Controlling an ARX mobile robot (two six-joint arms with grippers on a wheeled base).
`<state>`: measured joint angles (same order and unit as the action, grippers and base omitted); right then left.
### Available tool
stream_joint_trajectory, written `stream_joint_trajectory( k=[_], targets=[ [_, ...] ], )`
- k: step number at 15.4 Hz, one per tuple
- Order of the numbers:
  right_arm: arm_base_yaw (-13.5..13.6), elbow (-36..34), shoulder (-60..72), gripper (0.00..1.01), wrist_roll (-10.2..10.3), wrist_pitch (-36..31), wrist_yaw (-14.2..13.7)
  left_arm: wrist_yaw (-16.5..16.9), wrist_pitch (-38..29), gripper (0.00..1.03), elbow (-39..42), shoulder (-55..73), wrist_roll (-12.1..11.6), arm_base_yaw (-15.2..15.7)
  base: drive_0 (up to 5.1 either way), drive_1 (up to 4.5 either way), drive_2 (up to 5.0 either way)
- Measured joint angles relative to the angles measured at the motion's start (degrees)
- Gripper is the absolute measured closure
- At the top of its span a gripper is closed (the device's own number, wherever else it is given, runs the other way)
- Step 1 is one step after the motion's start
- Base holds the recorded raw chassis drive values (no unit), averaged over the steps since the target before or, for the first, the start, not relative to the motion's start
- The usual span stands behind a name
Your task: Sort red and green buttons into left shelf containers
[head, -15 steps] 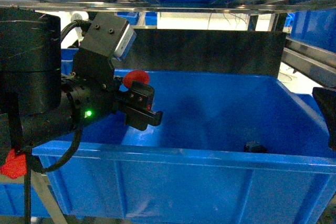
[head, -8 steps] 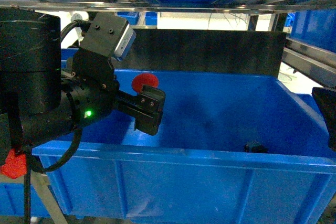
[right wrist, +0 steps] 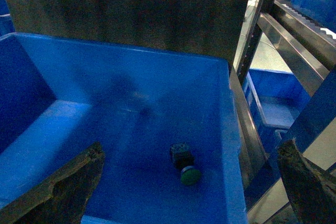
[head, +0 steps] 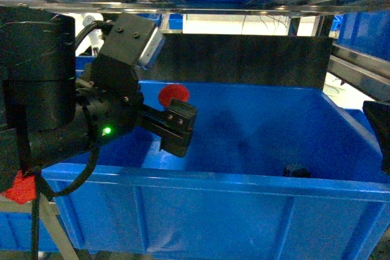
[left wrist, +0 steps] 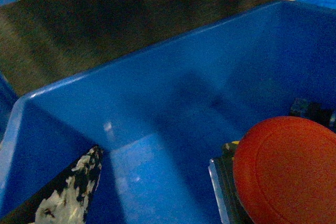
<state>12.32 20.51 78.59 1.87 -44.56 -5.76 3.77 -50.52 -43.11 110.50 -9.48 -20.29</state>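
**Red button poised over the blue bin**

The red button (head: 173, 95) has just been let go by my left gripper (head: 177, 127), its glossy cap up and its black body loose between the open jaws, inside the near-left corner of the large blue bin (head: 207, 182), above the floor and clear of the walls. I have opened the gripper there, I judge, so that it drops onto the bin floor rather than striking the rim. In my left wrist view the cap fills the lower right, with bare blue floor beyond it. A green button (right wrist: 190, 174) lies on its side on the bin floor near the right wall, well apart from mine. My right gripper (right wrist: 189, 192) waits above the bin's near-right edge, fingers spread wide and carrying nothing.
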Motion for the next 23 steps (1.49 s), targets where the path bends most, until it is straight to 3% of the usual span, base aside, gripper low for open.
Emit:
stream_joint_trajectory(
  k=[5, 10, 11, 12, 13, 14, 17, 18, 19, 20, 21, 22, 23],
  targets=[
    [0.0, 0.0, 0.0, 0.03, 0.0, 0.0, 0.0, 5.6, 8.7, 0.05, -7.9, 4.6, -4.9, -5.7, 0.0, 0.00, 0.0],
    [0.0, -0.1, 0.1, 0.03, 0.0, -0.8, -0.3, 5.5, 8.6, 0.05, -7.9, 4.6, -5.6, -5.1, 0.0, 0.00, 0.0],
    [-0.1, -3.0, 2.7, 0.15, -0.6, -13.7, -4.3, -2.3, -3.0, 0.11, -6.2, 6.3, -3.5, -6.3, 0.0, 0.00, 0.0],
    [-1.2, -7.0, 1.8, 0.28, -1.1, -19.4, -4.6, -14.7, -14.4, 0.24, -0.3, 5.7, 1.4, -6.0, 0.0, 0.00, 0.0],
    [-2.3, -9.0, -0.4, 0.37, -1.3, -19.8, -4.4, -21.2, -19.1, 0.33, 5.1, 3.7, 4.3, -4.4, 0.0, 0.00, 0.0],
    [-3.9, -10.7, -5.3, 0.53, -1.5, -18.5, -3.3, -24.5, -22.9, 0.49, 12.1, -2.1, 7.0, -0.2, 0.0, 0.00, 0.0],
    [-6.1, -15.2, -14.9, 0.92, -1.5, -12.5, -0.3, -19.2, -23.0, 0.87, 25.0, -14.7, 9.0, 4.8, 0.0, 0.00, 0.0],
    [-7.2, -16.3, -18.9, 0.99, -1.6, -10.0, 0.1, -17.5, -22.9, 1.01, 28.4, -18.7, 9.1, 6.6, 0.0, 0.00, 0.0],
    [-7.6, -17.2, -22.3, 0.99, -1.7, -7.5, 0.8, -16.1, -23.1, 1.01, 30.7, -22.9, 9.3, 8.0, 0.0, 0.00, 0.0],
    [-10.8, -17.9, -25.8, 0.99, -1.7, -4.7, 5.1, -14.6, -21.6, 1.01, 33.0, -27.8, 9.3, 9.7, 0.0, 0.00, 0.0],
    [-12.7, -18.7, -30.5, 0.99, -1.7, -1.0, 5.3, -13.3, -18.7, 1.01, 35.7, -32.1, 9.3, 11.4, 0.0, 0.00, 0.0],
    [-12.6, -19.3, -33.7, 0.99, -1.7, 1.7, 5.6, -12.2, -16.3, 1.01, 37.2, -35.9, 9.3, 12.2, 0.0, 0.00, 0.0],
    [-12.4, -19.6, -36.5, 0.99, -1.7, 4.1, 5.6, -11.0, -9.7, 1.01, 37.5, -41.7, 9.3, 12.9, 0.0, 0.00, 0.0]
  ],
)
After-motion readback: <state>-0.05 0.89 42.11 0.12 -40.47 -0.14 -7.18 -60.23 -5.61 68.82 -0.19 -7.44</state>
